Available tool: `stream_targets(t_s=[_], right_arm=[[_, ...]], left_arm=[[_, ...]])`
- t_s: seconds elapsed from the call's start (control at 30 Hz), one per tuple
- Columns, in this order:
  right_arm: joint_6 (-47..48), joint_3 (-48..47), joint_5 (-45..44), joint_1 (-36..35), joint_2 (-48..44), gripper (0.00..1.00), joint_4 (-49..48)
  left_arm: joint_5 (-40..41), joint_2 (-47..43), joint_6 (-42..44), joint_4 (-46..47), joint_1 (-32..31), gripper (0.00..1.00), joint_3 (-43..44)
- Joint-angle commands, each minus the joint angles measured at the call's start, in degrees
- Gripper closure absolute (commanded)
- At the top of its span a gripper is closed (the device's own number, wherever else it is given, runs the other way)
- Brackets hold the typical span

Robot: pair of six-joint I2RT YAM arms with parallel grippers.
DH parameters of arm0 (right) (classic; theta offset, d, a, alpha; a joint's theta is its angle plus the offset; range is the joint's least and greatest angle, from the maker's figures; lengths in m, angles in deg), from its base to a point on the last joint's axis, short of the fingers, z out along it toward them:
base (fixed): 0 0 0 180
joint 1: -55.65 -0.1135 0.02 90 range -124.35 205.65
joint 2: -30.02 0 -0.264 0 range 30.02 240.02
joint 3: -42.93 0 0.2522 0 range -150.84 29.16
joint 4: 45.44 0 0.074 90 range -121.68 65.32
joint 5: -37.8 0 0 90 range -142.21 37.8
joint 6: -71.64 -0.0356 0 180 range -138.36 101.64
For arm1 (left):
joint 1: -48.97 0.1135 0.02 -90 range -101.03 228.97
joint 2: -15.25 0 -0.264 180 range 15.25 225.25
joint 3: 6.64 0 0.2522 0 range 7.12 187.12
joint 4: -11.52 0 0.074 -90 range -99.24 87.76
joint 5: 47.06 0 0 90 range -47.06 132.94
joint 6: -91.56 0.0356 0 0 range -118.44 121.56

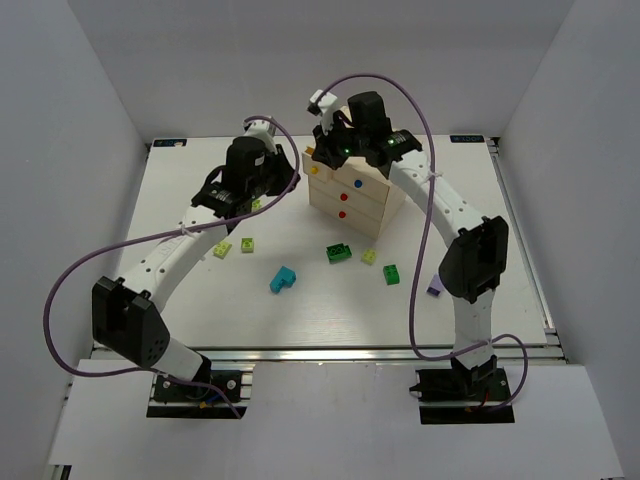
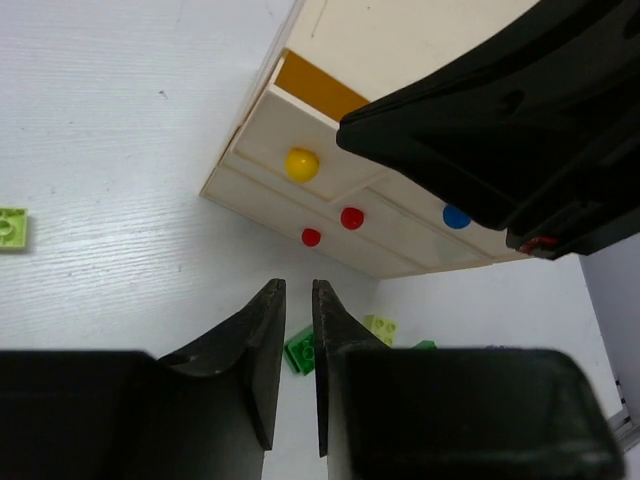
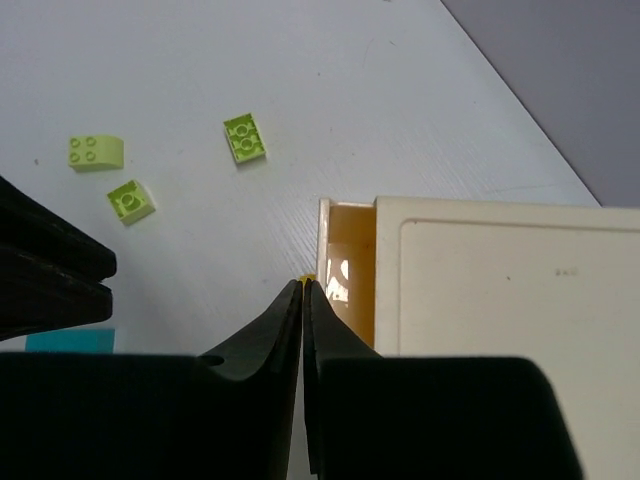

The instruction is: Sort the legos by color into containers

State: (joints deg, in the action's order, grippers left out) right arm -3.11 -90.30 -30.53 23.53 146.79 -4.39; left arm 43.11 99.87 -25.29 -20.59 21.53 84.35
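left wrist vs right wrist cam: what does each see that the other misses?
Left wrist only: the front of the chest with its two red knobs and blue knob, plus a dark green lego past the left fingers, which stand slightly apart.
Right wrist only: the inside of the pulled-out drawer, a cyan lego at the frame edge, and the right fingers pressed together.
Both: the cream chest, the white table, lime legos.
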Motion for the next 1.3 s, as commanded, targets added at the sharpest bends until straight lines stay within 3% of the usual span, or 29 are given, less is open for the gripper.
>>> stream_targets(t_s=[0.0,0.03,0.13,0.2,0.3,0.37,0.63,0.93,1.27], right_arm=[[0.3,4.7,-2.6,0.4,-6.5,0.91,-6.3],[0.5,5.1,-3.3,0.5,-7.9,0.88,-6.6],[1.2,4.6,-4.5,0.4,-10.0,0.65,-5.6],[2.7,6.2,-5.8,0.8,-12.3,0.58,-5.8],[5.3,7.7,-9.4,0.7,-13.8,0.25,-3.0],[9.0,8.3,-11.3,0.6,-14.6,0.11,-0.6],[17.2,8.9,-15.2,0.7,-12.4,0.11,8.7],[19.2,9.1,-24.0,0.7,-8.5,0.16,7.4],[20.0,9.1,-27.9,0.8,-6.5,0.33,7.6]], left_arm=[[-3.8,1.7,-1.8,3.7,0.3,0.71,-0.5],[-4.5,3.3,-2.2,4.1,0.8,0.69,-0.2],[-7.2,5.7,-4.8,5.7,1.3,0.61,0.7],[-8.2,6.0,-5.8,7.1,1.9,0.57,0.6],[-9.7,6.8,-6.6,8.1,2.5,0.56,0.6],[-10.1,7.2,-6.6,8.1,3.0,0.56,0.9],[-15.3,9.3,-7.9,10.2,4.7,0.51,1.7],[-20.2,11.6,-7.3,12.5,6.5,0.39,2.7],[-22.9,15.9,-7.3,15.3,7.7,0.47,4.9]])
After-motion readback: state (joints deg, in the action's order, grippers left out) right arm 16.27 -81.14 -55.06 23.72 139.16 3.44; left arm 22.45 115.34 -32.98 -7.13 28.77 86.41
